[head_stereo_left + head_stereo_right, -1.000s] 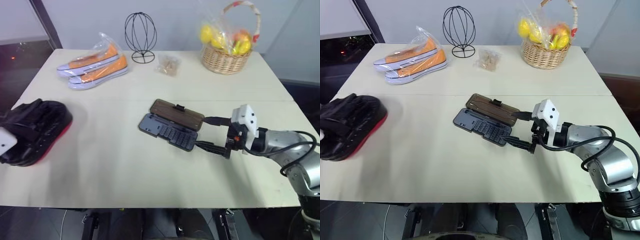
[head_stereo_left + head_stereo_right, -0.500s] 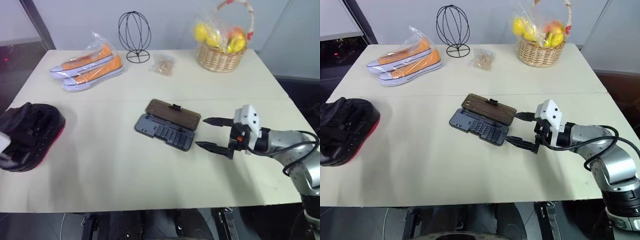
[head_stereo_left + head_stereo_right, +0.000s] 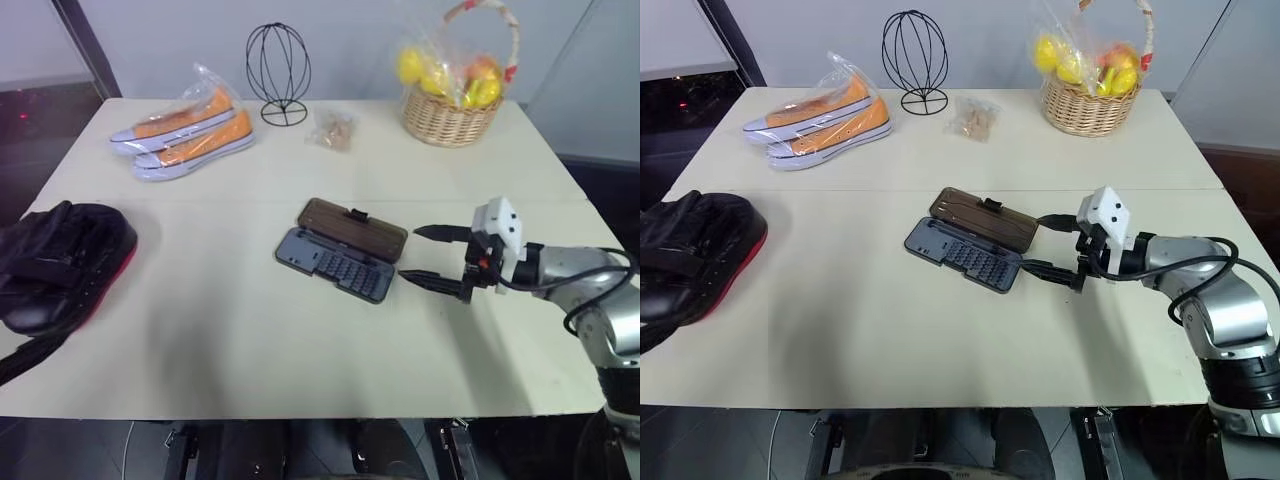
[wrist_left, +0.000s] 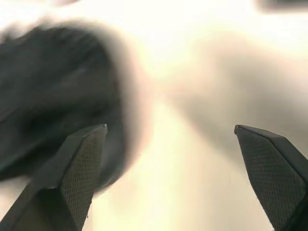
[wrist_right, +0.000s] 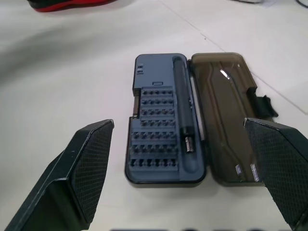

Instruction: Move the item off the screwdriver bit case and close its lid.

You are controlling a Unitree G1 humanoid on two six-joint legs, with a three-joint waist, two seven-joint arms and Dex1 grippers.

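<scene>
Focus mitt at bench left edge, bit case mid-bench, lid open flat, right end effector fingers apart beside it, left end effector fingers apart.

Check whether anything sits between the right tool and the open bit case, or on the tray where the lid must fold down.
Nothing visible does. The right tool faces the screwdriver bit case across bare table, jaws open. The lid lies flat open beside the tray; the focus mitt sits far off at the table's left edge.

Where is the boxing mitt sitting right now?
In the head views the boxing mitt lies at the table's left edge, in front of the bagged orange shoes and well clear of the open bit case.
</scene>
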